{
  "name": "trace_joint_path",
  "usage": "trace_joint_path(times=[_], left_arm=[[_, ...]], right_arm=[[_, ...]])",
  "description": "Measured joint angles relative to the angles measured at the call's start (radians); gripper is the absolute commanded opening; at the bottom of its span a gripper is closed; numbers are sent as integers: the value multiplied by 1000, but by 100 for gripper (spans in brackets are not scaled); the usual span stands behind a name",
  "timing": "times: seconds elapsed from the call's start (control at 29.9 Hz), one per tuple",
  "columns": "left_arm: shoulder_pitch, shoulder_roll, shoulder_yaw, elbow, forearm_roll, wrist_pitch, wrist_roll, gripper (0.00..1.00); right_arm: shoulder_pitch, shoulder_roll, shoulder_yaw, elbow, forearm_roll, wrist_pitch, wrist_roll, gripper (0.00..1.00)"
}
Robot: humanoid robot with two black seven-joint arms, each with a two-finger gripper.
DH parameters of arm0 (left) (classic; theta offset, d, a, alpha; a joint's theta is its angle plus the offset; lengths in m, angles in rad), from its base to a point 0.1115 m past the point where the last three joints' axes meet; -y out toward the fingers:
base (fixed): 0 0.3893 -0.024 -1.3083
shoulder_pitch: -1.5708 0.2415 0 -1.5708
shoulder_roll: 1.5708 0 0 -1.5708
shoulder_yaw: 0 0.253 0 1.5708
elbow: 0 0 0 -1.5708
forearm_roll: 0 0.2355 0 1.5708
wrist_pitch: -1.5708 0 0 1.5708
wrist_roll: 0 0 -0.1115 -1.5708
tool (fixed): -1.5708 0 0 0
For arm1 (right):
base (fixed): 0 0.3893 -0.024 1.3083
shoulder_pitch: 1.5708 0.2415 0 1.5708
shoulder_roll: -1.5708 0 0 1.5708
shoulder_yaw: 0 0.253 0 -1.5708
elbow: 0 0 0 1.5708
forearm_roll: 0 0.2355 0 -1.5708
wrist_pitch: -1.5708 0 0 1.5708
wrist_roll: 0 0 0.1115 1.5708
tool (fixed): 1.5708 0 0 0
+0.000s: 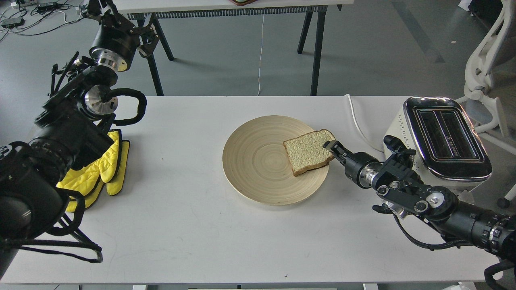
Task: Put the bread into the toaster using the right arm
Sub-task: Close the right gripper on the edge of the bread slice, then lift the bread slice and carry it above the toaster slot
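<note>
Head view: the right arm [423, 197] reaches in from the lower right, and its tool [329, 146] sits at the right edge of the bread [308, 152]. The narrow black fingers meet the slice at its crust; they look clamped on that edge, one tip lying over the top of the slice. The bread extends left of the tool, lying on the right part of a round tan plate [258, 169], with its right edge overhanging the plate rim. Right of the tool and just behind the arm's wrist stands the toaster [441, 137], cream-sided with a shiny top and two dark slots open to the camera. A white cord [358, 125] runs from the toaster's left side toward the back of the table [193, 241].

Far to the left of the right tool, the left arm [60, 133] rises along the table's left edge. Its tool [100, 8] is up at the top edge of the view, dark and partly cut off, so I cannot tell whether its fingers are apart or together. Yellow mitts [102, 169] lie on the table beside that arm.
</note>
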Motion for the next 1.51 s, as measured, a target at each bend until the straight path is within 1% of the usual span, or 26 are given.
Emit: trace_joint_path(times=[0.13, 0.3, 0.4, 0.47, 0.67, 0.94, 1.0, 1.1, 1.21, 1.37, 1.51], left_arm=[[0, 0, 0, 0, 0, 0, 0, 100], [0, 0, 0, 0, 0, 0, 0, 100], [0, 0, 0, 0, 0, 0, 0, 100], [0, 0, 0, 0, 0, 0, 0, 100], [0, 0, -2, 0, 0, 0, 0, 100], [0, 0, -2, 0, 0, 0, 0, 100], [0, 0, -2, 0, 0, 0, 0, 100], [0, 0, -2, 0, 0, 0, 0, 100], [0, -1, -2, -1, 0, 0, 0, 100], [0, -2, -1, -3, 0, 0, 0, 100], [0, -2, 0, -4, 0, 0, -10, 100]], right_arm=[[0, 0, 0, 0, -1, 0, -1, 3], [12, -5, 4, 18, 2, -3, 1, 3], [29, -22, 7, 61, 0, -9, 7, 3], [56, -62, 7, 117, -5, -11, 8, 2], [161, -258, 5, 303, -38, -14, 0, 2], [272, -584, 4, 442, -151, -9, -7, 2], [283, -660, 4, 475, -186, -7, -25, 2], [292, -775, 4, 536, -242, -5, -64, 2], [293, -887, 4, 603, -288, -5, -80, 2], [279, -1024, 2, 693, -337, -3, -82, 2], [241, -1072, -7, 715, -348, 0, -77, 2]])
